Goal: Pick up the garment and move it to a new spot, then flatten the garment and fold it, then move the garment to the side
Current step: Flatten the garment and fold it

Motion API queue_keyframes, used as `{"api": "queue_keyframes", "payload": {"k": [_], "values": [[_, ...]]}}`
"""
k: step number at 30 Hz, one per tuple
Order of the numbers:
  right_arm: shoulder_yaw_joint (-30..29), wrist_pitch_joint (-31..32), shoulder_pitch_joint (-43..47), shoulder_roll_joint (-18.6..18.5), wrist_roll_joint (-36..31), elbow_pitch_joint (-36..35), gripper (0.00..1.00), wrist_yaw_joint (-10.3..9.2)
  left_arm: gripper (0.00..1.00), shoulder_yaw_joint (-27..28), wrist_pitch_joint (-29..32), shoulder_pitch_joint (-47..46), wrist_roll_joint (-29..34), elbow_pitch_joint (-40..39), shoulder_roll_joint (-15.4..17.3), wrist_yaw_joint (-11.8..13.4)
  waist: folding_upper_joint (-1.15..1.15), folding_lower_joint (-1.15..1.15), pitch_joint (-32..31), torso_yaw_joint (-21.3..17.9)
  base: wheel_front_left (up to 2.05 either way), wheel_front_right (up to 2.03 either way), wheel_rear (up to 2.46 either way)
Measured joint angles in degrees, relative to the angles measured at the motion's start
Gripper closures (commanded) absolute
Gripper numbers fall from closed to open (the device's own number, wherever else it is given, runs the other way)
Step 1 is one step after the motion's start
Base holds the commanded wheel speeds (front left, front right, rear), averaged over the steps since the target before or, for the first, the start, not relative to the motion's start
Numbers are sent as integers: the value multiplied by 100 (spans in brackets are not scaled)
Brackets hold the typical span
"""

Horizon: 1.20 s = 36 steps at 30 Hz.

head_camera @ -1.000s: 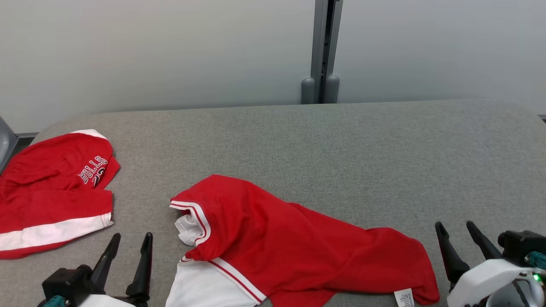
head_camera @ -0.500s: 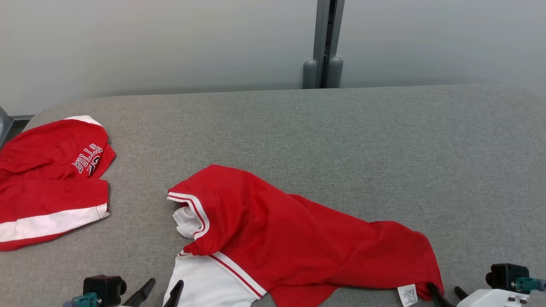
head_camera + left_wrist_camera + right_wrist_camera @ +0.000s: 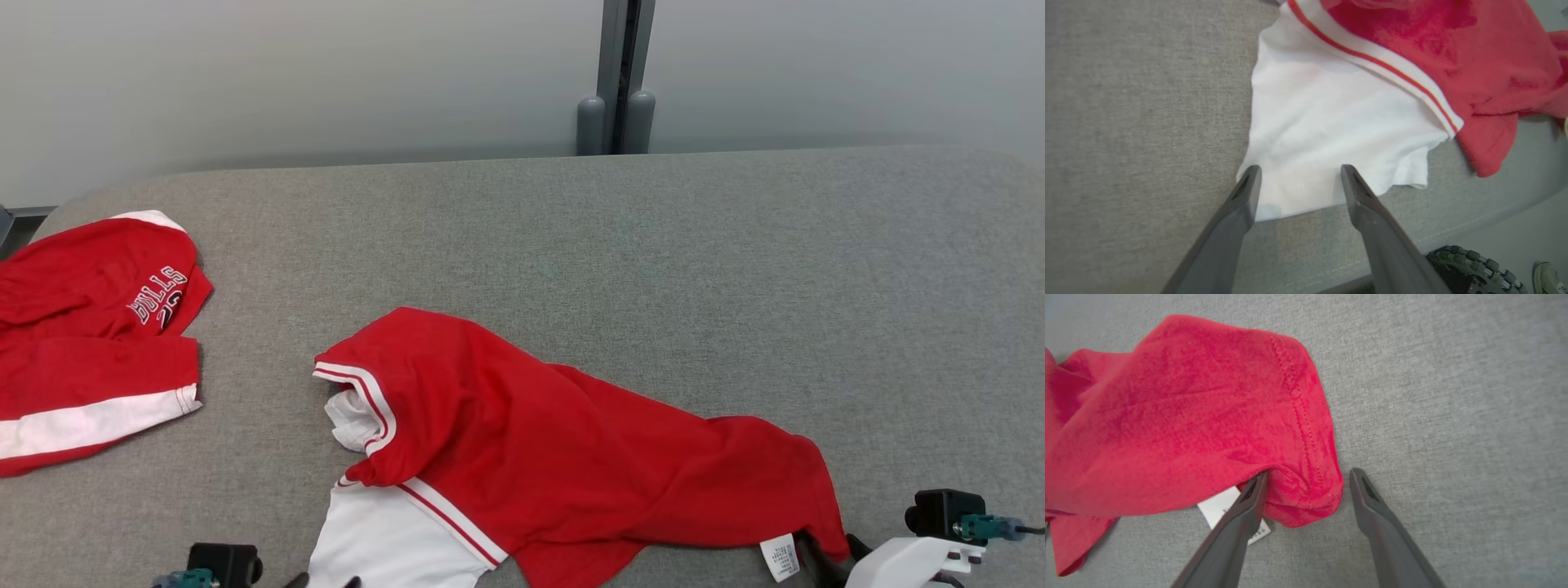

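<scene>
The crumpled red knit garment with a white panel and striped trim (image 3: pixel 571 457) lies close to the front edge of the grey fabric-covered bench (image 3: pixel 653 245), about midway along it, with its red end trailing toward the front right corner. A second red garment with white lettering (image 3: pixel 90 327) sits well apart at the bench's left edge.

Both hands are spread wide and neither has hold of anything. The left gripper (image 3: pixel 1300 169) hangs over the white panel (image 3: pixel 1339 122) at its loose hem by the front edge. One finger is at the hem's corner and the other further in over the cloth. The right gripper (image 3: pixel 1310 473) straddles the rounded red corner at the garment's right end. One finger sits against the fold beside the small white care label (image 3: pixel 1216 508), the other over bare bench.

From where I stand this looks like the pick-up, just short of the pinch. On the left, both tips sit on top of flat cloth, so they would do best to press down and gather a ridge of the hem as they shut. On the right, the stitched seam should go between the fingers, not the label alone, which could slip free. Closing both together and lifting evenly should keep the garment from dragging. It should also be kept clear of the other shirt.
</scene>
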Motion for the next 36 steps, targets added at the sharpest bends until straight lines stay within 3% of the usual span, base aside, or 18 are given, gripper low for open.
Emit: {"api": "queue_keyframes", "payload": {"k": [6, 13, 14, 15, 16, 17, 18, 19, 28, 36], "values": [[110, -86, -87, -15, 71, 167, 0, -1, 0, 97, -243, -136, 131, 231, 60, 152, 0, 0, 23, -4, 0, 0, 0], [223, -155, -153, -43, 151, 316, 0, -8, 0, -70, -26, -171, -8, 369, 104, 93, 0, 0, 56, 7, 0, 0, 0], [240, -157, -165, -49, 164, 336, 0, -8, 9, -92, -26, -188, -19, 387, 105, 88, 0, 0, 59, 9, 0, 0, 0], [255, -162, -180, -52, 178, 356, 25, -8, 23, -112, -26, -210, -34, 409, 110, 66, 0, 0, 61, 11, 0, 0, 0], [268, -162, -194, -56, 197, 370, 53, -9, 52, -126, -26, -228, -57, 426, 110, 57, 0, 0, 62, 13, 0, 0, 0], [277, -162, -209, -58, 197, 389, 55, -11, 69, -144, -26, -242, -69, 438, 109, 51, 0, 0, 62, 13, 0, 0, 0], [289, -164, -213, -57, 204, 403, 78, -16, 100, -163, -30, -252, -83, 448, 108, 47, 0, 0, 61, 14, 0, 0, 0], [315, -172, -215, -52, 212, 419, 100, -13, 100, -178, -35, -252, -97, 459, 109, 43, 0, 0, 58, 14, 0, 0, 0], [392, -480, -231, 24, 285, 322, 100, -4, 100, -105, -242, -250, -541, 151, 116, -7, 0, 0, -48, 12, 0, 0, 0], [422, -556, -255, 27, 709, -459, 100, -4, 100, 37, -70, -173, -922, -753, 458, -20, 0, 0, -177, 19, 0, 0, 0]]}}
